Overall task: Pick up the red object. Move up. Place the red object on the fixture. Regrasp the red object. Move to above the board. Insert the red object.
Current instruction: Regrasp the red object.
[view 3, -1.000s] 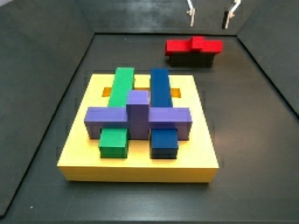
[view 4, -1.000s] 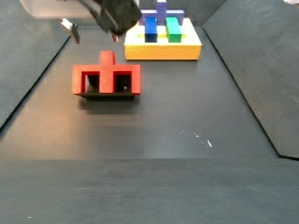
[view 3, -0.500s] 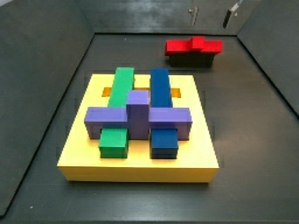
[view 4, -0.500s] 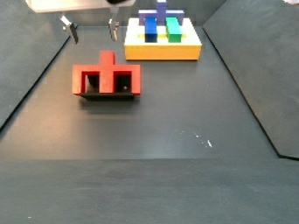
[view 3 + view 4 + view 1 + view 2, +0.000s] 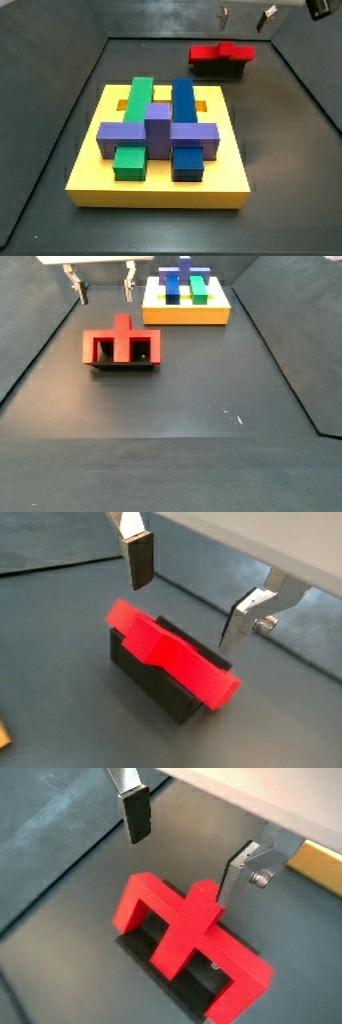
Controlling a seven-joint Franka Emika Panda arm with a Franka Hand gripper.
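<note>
Here the claw [image 5: 187, 602] hangs released, its two silver fingers [image 5: 134, 813] spread wide and holding nothing. Directly below it the red object [image 5: 187, 943] rests on the fixture [image 5: 154, 677]. Both wrist views show that pairing close up; only a side view takes in the board [image 5: 160, 185], well apart from the claw, with green, blue and purple blocks [image 5: 154, 130] seated in its slots.

You see the gripper [image 5: 198, 592] above the matt, smooth, plastic-looking red object [image 5: 171, 652]: brushed silver metal fingers [image 5: 242, 866], matt dark pads. The fixture [image 5: 150, 677] looks matt black.
</note>
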